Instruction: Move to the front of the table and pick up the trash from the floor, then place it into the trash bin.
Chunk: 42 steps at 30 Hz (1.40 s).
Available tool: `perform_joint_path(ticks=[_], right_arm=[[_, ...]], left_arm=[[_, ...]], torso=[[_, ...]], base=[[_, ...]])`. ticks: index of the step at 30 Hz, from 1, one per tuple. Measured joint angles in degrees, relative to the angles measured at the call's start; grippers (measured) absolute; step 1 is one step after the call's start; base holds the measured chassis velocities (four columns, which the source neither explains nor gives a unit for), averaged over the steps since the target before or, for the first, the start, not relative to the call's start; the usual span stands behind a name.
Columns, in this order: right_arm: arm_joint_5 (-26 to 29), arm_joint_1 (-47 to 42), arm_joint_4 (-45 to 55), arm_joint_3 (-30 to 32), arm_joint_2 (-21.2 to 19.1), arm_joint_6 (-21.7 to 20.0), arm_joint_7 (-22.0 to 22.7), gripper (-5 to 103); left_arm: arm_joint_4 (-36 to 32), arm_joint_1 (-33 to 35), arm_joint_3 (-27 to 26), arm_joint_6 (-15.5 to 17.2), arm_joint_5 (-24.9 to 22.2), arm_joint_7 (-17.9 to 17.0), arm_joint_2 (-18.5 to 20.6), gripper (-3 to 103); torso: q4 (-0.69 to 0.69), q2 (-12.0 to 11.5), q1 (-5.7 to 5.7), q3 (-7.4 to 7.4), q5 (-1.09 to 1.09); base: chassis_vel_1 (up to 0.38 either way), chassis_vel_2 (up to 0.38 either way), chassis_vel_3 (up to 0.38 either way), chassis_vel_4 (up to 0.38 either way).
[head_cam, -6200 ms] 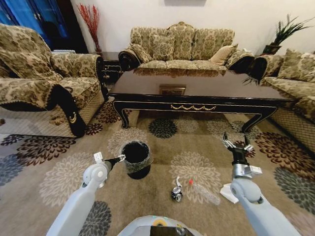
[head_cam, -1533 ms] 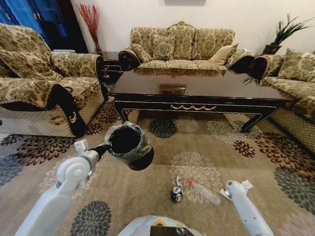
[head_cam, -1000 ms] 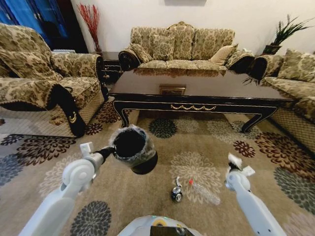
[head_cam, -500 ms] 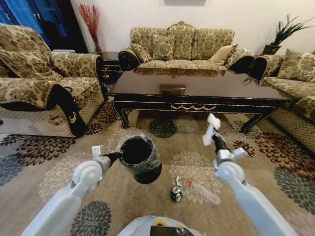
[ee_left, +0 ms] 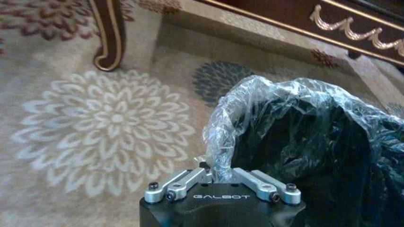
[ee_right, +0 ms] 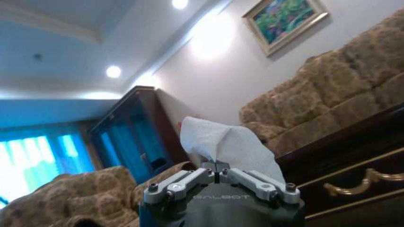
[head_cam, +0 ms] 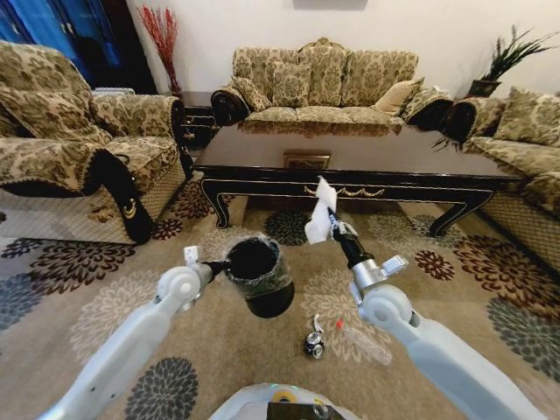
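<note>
I stand on a flowered carpet facing the long dark wooden coffee table (head_cam: 350,162), which sits well beyond my arms. My left hand (head_cam: 216,265) is pinched shut on the rim and clear liner of the black trash bin (head_cam: 262,280), holding it lifted off the floor, mouth tilted up and toward me. My right hand (head_cam: 328,220) is raised in front of the coffee table's side rail, closed on a piece of the trash, the crumpled white paper (head_cam: 318,220), which hangs above the bin and a little to its right, not touching it. On the carpet near my base lie the clear bottle with a red cap (head_cam: 360,341) and, just beside it, the small dark-and-silver can-like piece (head_cam: 314,344). To do this step well, I judge I should bring the paper squarely over the bin's opening, lower it past the crinkled liner, keep the bin steady, and only then part my right fingers.
</note>
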Motion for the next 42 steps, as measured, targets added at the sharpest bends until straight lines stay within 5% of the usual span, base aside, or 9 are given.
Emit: perform_joint_path(ticks=[9, 27, 33, 34, 36, 40, 42], right_arm=[[-2.55, 2.93, -4.7, -4.0, 3.56, 1.6, -2.87, 0], [-8.11, 1.96, -11.06, -8.39, 8.07, 1.68, -3.9, -3], [-8.51, 1.26, -10.76, -8.46, 7.48, 1.17, -3.5, 13], [-8.59, 1.13, -10.63, -8.45, 7.31, 1.12, -3.5, 24], [-8.6, 1.07, -10.51, -8.43, 7.25, 1.1, -3.5, 24], [-8.91, 0.31, -9.75, -7.81, 6.65, 1.06, -3.53, 46], [-8.99, 0.08, -9.63, -7.59, 6.55, 1.06, -3.53, 46]], left_arm=[[7.03, -9.95, 8.18, -0.12, -0.4, 0.0, -2.98, 4], [9.11, -15.27, 11.46, -0.31, -1.85, -0.02, -5.06, 4], [8.77, -15.59, 11.37, -0.31, -2.11, -0.15, -4.73, 4], [8.63, -15.6, 11.37, -0.31, -2.14, -0.22, -4.64, 4], [8.59, -15.6, 11.36, -0.31, -2.15, -0.25, -4.63, 4], [8.25, -15.63, 11.18, -0.29, -2.37, -0.78, -4.57, 4], [8.17, -15.63, 11.15, -0.27, -2.39, -0.85, -4.53, 4]], torso=[[0.0, 0.0, 0.0, 0.0, 0.01], [0.01, 0.0, 0.0, 0.0, 0.01], [0.01, 0.0, 0.0, -0.01, 0.01], [0.01, 0.0, 0.0, 0.0, 0.01], [0.01, 0.0, 0.0, 0.0, 0.01], [0.01, 0.0, 0.0, -0.01, 0.01], [0.01, 0.0, 0.0, -0.01, 0.01]], base=[[0.0, 0.0, 0.0, 0.0], [0.0, 0.0, 0.0, 0.0], [0.0, 0.0, 0.0, 0.0], [0.0, 0.0, 0.0, 0.0], [0.0, 0.0, 0.0, 0.0], [0.0, 0.0, 0.0, 0.0], [0.0, 0.0, 0.0, 0.0]])
